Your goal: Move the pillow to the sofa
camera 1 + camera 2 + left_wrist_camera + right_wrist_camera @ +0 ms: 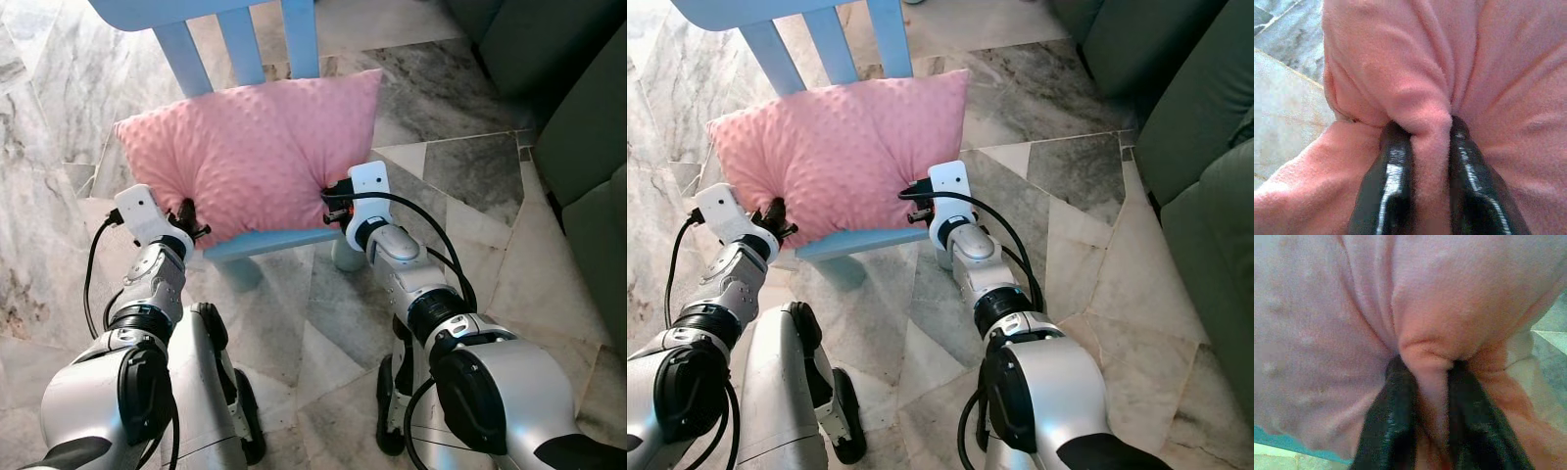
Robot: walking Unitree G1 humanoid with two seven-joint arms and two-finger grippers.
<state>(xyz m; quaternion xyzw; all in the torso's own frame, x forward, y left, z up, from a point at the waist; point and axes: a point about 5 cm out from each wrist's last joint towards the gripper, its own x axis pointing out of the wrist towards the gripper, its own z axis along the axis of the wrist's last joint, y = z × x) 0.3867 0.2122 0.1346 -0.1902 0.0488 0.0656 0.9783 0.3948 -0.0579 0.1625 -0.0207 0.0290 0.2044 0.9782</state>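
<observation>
A pink dotted pillow lies on the seat of a small light-blue chair in front of me. My left gripper is shut on a fold of the pillow at its near left edge; the left wrist view shows the pink fabric pinched between the black fingers. At the pillow's near right edge my right gripper is shut on another fold. The dark green sofa stands to my right.
The chair's blue back slats rise behind the pillow. Grey and white marble floor lies all around, with open floor between chair and sofa. My own legs show below.
</observation>
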